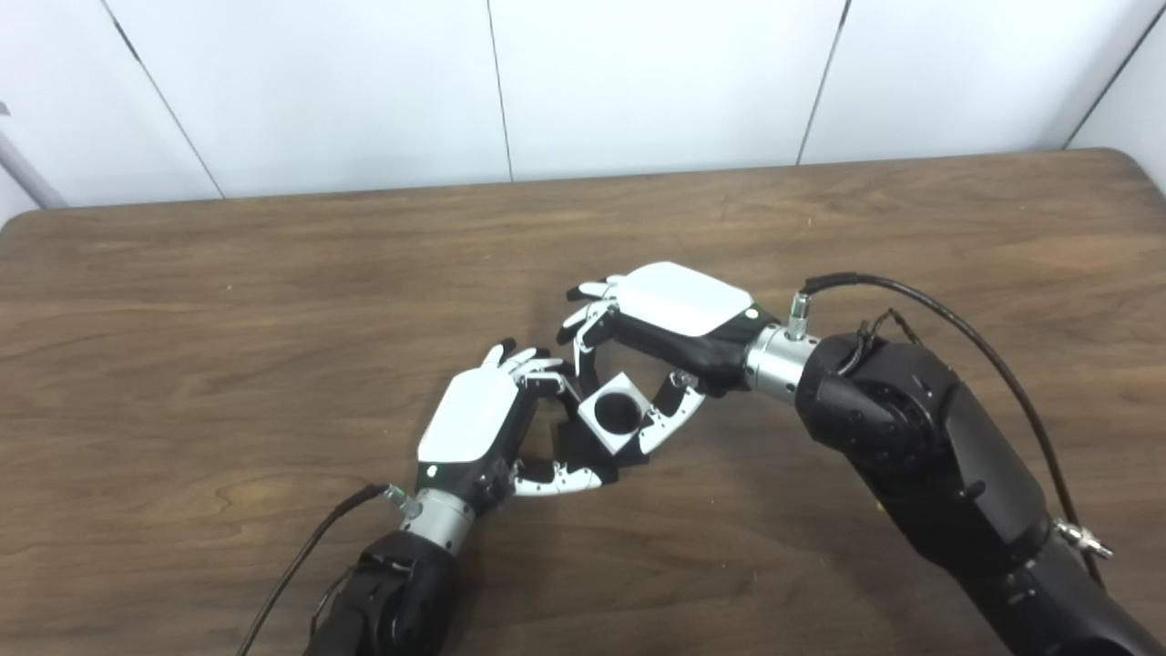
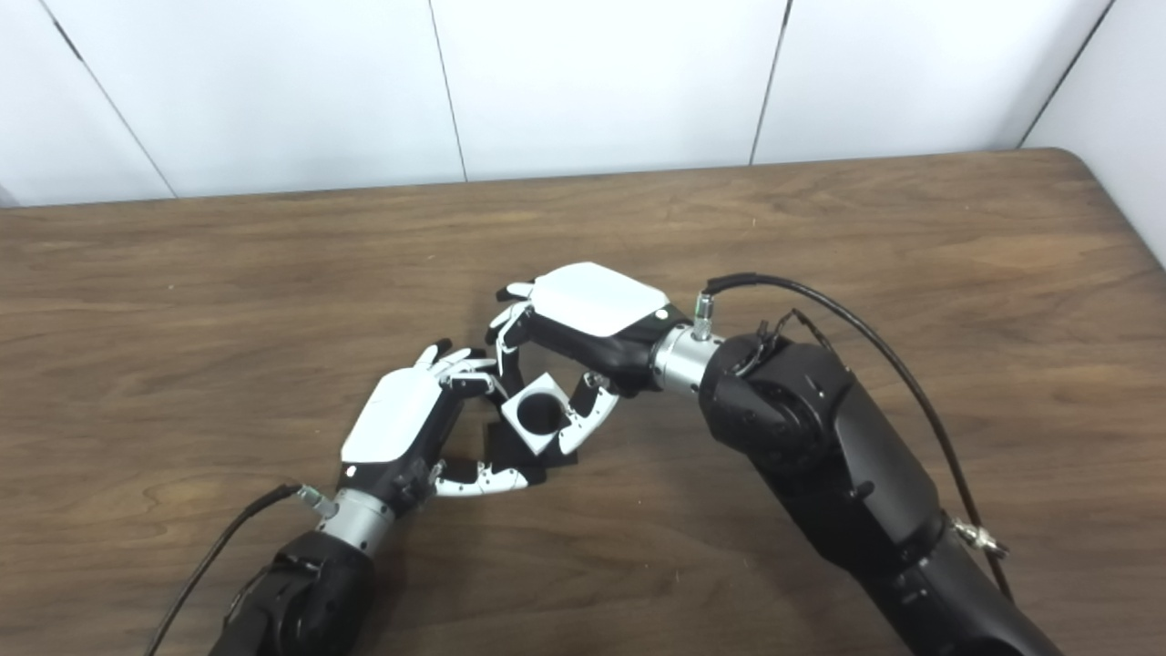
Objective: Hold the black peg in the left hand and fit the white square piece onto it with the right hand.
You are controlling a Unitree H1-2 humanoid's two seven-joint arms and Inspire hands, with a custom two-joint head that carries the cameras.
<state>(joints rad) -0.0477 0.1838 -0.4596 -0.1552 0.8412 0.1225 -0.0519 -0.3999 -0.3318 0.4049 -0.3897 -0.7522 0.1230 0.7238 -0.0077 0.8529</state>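
Left eye view shows the two hands meeting just below the middle of the frame, over the brown counter (image 1: 273, 301). The white square piece (image 1: 617, 413) sits between them with its round hole facing up toward the camera, and the hole looks dark inside; whether that is the peg already filling it or only shadow cannot be told. A black peg (image 1: 583, 448) seems to show as a dark block just beneath and lower left of the white piece, touching it or nearly so. By that reading the fit is under way or close to done, and seating the piece fully, if it is not already down, is what remains.

The left hand (image 1: 478, 424) comes up from the bottom left, back of the hand upward, fingers curled around the dark block and thumb reaching right beneath the white piece. The right hand (image 1: 669, 319) comes in from the lower right, wrist bent so the palm faces down and left; its fingers arch over the far side of the white piece and its thumb presses the near right edge, pinching it.
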